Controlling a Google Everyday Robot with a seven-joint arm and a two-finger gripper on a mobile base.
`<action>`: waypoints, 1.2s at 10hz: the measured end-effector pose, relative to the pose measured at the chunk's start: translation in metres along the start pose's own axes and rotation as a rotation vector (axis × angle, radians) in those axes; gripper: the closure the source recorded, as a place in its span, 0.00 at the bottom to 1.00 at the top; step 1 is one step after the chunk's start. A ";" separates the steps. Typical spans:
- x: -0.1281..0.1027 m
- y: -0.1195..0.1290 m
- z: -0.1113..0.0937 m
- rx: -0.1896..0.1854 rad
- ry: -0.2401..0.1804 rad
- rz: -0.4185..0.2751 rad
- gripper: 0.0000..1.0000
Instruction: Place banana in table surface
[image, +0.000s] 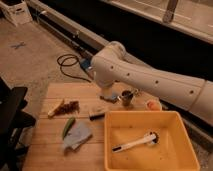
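Your counter (50, 155) carries everything, and your gripper (110, 98) hangs high over its far middle, fingers apart with nothing in them. The banana (55, 109) lies flat on the counter's left side, right next to the dark brown lump (70, 106) and well apart from the gripper, so the putting-down step looks done to me. Next you only need to lift away gently and miss the little dark cup (126, 97) just beside the gripper.

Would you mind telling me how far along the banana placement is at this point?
Looks done: the banana lies on the table surface, beside the brown cluster. In hand: nothing that I can see; the end effector hangs by the table's far edge, apart from the banana. Left: probably only pulling the arm back.
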 end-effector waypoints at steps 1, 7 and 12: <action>-0.012 -0.017 0.003 0.017 -0.013 -0.022 0.35; -0.123 -0.126 0.034 0.104 -0.167 -0.252 0.35; -0.152 -0.145 0.050 0.112 -0.220 -0.282 0.35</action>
